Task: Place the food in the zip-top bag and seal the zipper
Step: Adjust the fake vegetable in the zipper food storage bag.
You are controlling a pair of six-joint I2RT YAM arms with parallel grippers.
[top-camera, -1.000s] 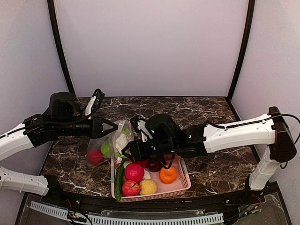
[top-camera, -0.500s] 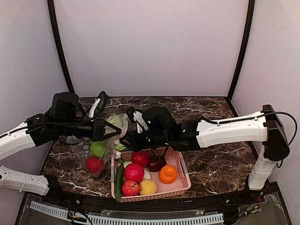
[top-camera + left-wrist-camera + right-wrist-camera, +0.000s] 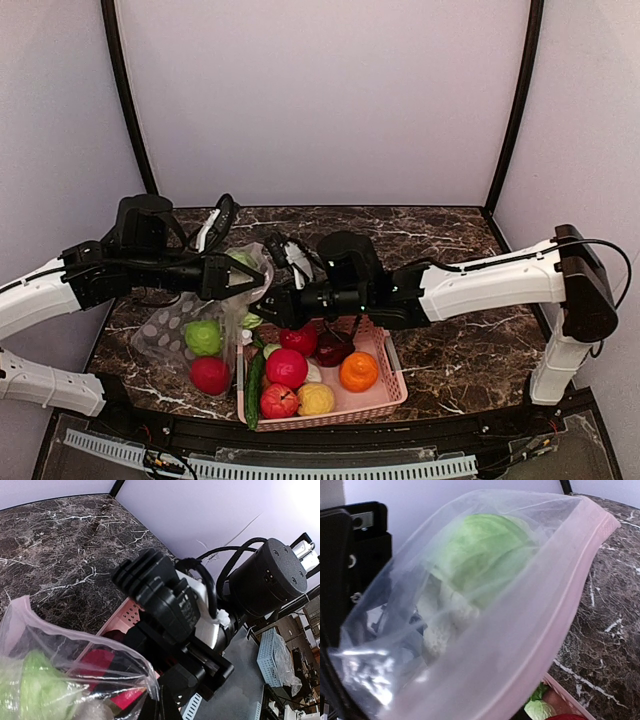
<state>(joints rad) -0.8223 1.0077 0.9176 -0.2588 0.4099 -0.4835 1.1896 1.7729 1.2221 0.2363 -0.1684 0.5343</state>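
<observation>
Over the dark marbled worktop (image 3: 450, 260) and pink slatted plastic basket (image 3: 395, 385), the clear floppy zip-top bag (image 3: 165, 325) hung from the left tool (image 3: 252, 280), which was clamped on its rim. A pale green leafy cabbage (image 3: 480, 555) sat inside, near the mouth. I could not tell the right tool's (image 3: 265, 308) state. Loading seemed underway; next, fetch another fruit.

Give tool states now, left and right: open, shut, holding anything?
Left tool: closed, pinching the zip-top bag at its mouth edge.
Right tool: at the bag's mouth; open or closed cannot be told.

right tool (image 3: 268, 303) tip lost behind bag (image 3: 165, 325)
</observation>
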